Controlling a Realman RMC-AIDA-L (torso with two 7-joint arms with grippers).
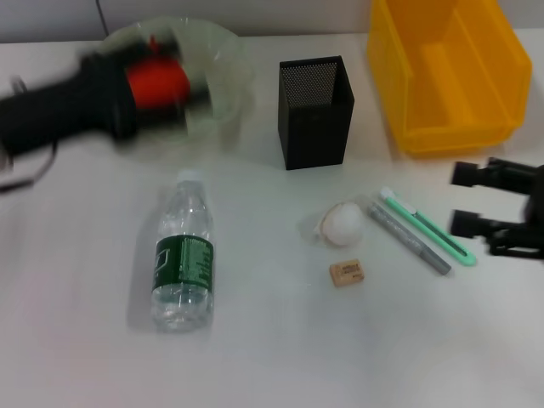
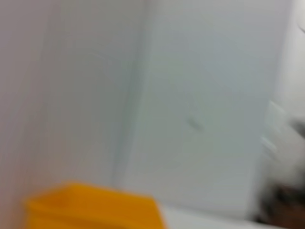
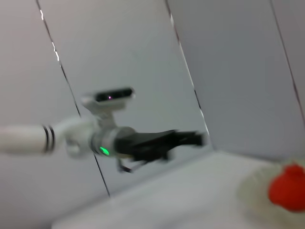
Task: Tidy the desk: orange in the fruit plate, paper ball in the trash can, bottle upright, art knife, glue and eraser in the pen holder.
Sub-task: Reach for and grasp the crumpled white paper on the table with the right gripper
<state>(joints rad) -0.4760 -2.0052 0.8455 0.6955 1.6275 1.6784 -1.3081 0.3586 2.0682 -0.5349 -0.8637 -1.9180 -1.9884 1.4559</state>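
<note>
The orange lies in the clear fruit plate at the back left; it also shows in the right wrist view. My left gripper is blurred over the plate, beside and above the orange. The clear bottle lies on its side at the front left. The paper ball, eraser, grey glue stick and green art knife lie right of centre. The black mesh pen holder stands behind them. My right gripper is open and empty, just right of the knife.
The yellow bin stands at the back right, behind my right gripper; it also shows in the left wrist view. A wall runs behind the table. The left arm shows from the side in the right wrist view.
</note>
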